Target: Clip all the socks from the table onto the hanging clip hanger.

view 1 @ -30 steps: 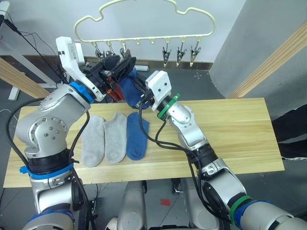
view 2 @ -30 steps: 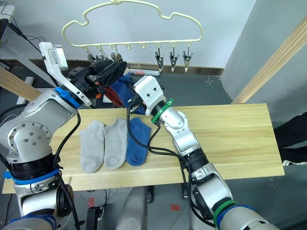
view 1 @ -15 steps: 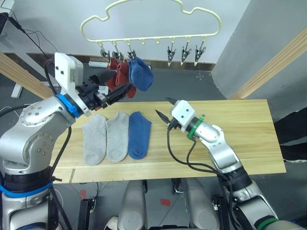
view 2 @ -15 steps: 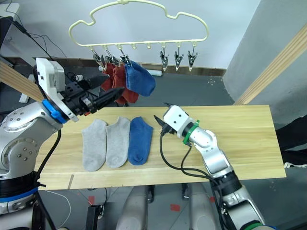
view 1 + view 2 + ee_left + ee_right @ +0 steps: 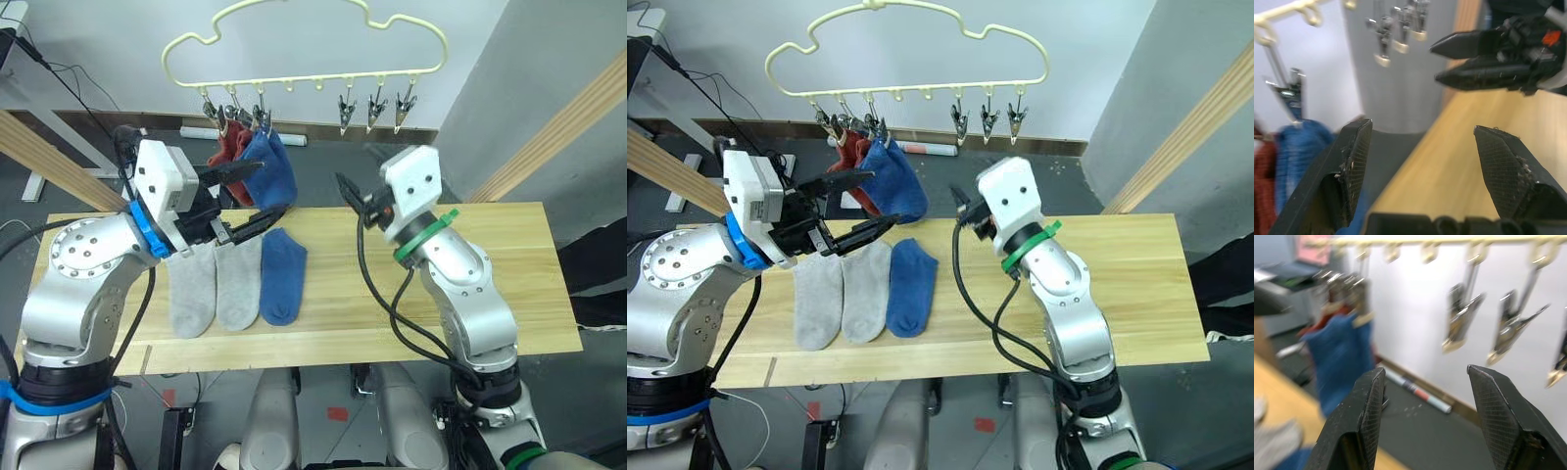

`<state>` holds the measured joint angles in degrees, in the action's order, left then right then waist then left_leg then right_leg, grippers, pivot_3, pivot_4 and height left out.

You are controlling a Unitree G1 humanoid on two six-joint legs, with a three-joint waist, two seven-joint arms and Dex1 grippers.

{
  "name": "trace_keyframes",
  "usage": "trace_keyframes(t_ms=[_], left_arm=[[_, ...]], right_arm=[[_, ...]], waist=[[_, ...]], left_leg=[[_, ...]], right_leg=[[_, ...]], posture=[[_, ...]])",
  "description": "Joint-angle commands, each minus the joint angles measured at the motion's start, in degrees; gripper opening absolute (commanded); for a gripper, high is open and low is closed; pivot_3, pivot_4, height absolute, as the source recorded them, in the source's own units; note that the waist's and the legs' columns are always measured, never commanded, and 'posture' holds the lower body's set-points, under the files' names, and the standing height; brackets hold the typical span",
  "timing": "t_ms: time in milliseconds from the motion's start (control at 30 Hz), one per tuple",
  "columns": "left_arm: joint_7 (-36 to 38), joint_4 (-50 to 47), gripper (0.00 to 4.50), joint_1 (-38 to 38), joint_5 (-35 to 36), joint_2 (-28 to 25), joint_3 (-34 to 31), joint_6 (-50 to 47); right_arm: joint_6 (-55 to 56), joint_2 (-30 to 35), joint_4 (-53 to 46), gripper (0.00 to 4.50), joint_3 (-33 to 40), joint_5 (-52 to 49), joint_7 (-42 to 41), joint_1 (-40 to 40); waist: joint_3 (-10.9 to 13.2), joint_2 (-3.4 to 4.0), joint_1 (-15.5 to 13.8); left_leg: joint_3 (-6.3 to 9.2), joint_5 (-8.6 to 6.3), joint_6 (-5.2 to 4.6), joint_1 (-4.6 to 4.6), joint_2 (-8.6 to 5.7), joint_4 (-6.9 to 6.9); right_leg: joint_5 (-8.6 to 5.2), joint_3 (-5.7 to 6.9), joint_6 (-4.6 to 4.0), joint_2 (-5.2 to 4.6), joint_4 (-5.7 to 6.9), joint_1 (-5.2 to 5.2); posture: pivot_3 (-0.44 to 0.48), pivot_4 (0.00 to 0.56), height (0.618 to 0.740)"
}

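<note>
The pale yellow clip hanger (image 5: 304, 78) hangs above the table's far edge. On its left clips hang two red socks (image 5: 229, 147) and a blue sock (image 5: 275, 172); three clips (image 5: 372, 108) on the right hang bare. Two grey socks (image 5: 193, 290) (image 5: 238, 284) and one blue sock (image 5: 282, 277) lie side by side on the wooden table (image 5: 509, 255). My left gripper (image 5: 274, 186) is open in the air just in front of the hung blue sock, holding nothing. My right gripper (image 5: 1425, 372) is open and raised over the table's middle, pointing toward the hanger (image 5: 1459, 242).
Slanted wooden beams of a pole frame stand at the right (image 5: 554, 122) and the left (image 5: 39, 157). Cables trail on the dark floor behind the table. The table's right half is bare wood.
Both grippers left the hanger, and the blue sock now hangs clipped there. The left gripper pulled back. The right arm dropped toward the table, then rose again.
</note>
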<state>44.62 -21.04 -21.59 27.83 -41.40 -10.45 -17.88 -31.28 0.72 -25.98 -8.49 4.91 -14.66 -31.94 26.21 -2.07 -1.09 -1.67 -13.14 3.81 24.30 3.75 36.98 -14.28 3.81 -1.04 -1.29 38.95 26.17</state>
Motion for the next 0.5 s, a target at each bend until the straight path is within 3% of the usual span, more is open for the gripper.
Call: trace_keyframes(t_ms=[33, 500], left_arm=[[-2.28, -1.71, 3.59, 1.75, -0.22, 0.66, -2.4, 0.53], [-4.96, -3.13, 3.59, 0.03, 0.6, 3.16, -1.04, -1.73]], right_arm=[[1.0, 0.29, 0.69, 2.77, 0.01, -0.22, 1.13, -1.27], [1.89, -2.61, 8.6, 2.77, -0.22, 0.42, 6.89, -7.88]], waist=[[0.0, 0.0, -0.06], [0.0, 0.0, -0.1]], left_leg=[[0.01, 0.0, -0.01, 0.01, 0.0, 0.0], [0.03, 0.01, -0.04, 0.02, -0.01, 0.0]], right_leg=[[0.0, 0.02, 0.0, -0.01, -0.01, 0.0], [0.0, 0.06, -0.01, 0.01, 0.03, 0.0]], posture=[[0.019, 0.447, 0.74], [0.015, 0.448, 0.74]])
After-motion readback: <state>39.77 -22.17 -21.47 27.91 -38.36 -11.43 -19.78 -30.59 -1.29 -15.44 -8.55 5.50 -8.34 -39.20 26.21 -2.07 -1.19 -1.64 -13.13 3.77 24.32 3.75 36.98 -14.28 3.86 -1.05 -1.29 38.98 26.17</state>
